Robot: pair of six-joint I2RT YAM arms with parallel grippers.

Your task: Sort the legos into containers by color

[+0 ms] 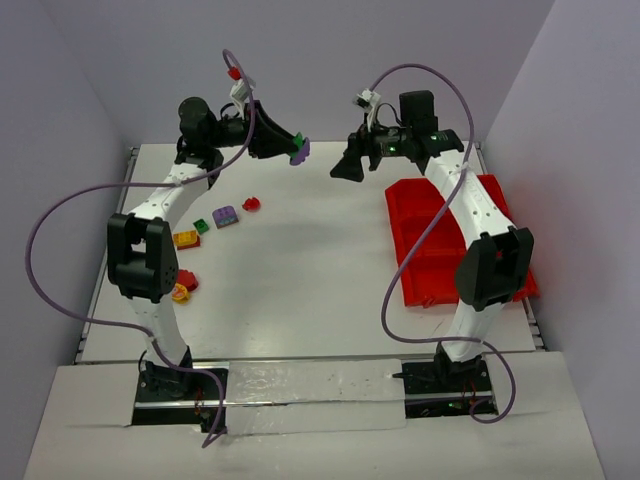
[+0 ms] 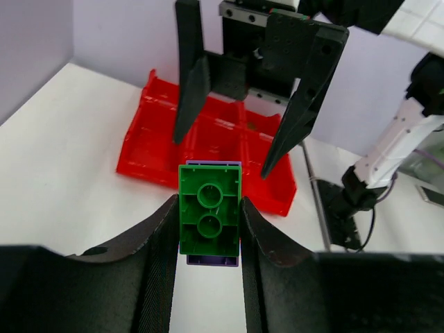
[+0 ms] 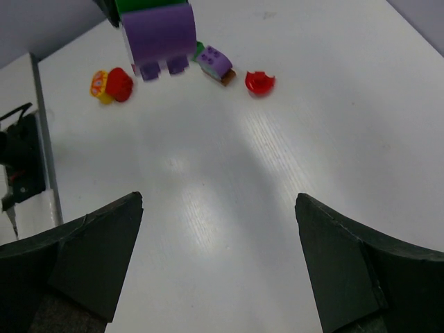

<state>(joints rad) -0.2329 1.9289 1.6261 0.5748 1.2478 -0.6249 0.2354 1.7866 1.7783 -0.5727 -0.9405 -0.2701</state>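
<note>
My left gripper (image 1: 290, 148) hangs high over the far side of the table, shut on a green brick (image 2: 209, 211) stuck to a purple brick (image 2: 212, 260). The same pair (image 1: 299, 152) points towards my right gripper (image 1: 343, 166), which faces it a short way off, open and empty. In the right wrist view the purple brick (image 3: 158, 33) fills the top left, beyond my open right gripper (image 3: 218, 200). The left wrist view shows the right gripper (image 2: 223, 156) just past the held pair. The red tray (image 1: 430, 270) lies at the right.
Loose legos lie on the left half: a red bit (image 1: 251, 204), a purple brick (image 1: 225, 215), a green one (image 1: 201, 226), a yellow-orange one (image 1: 186, 238), and a red and yellow pair (image 1: 184, 286). Walls close in the table's far and side edges.
</note>
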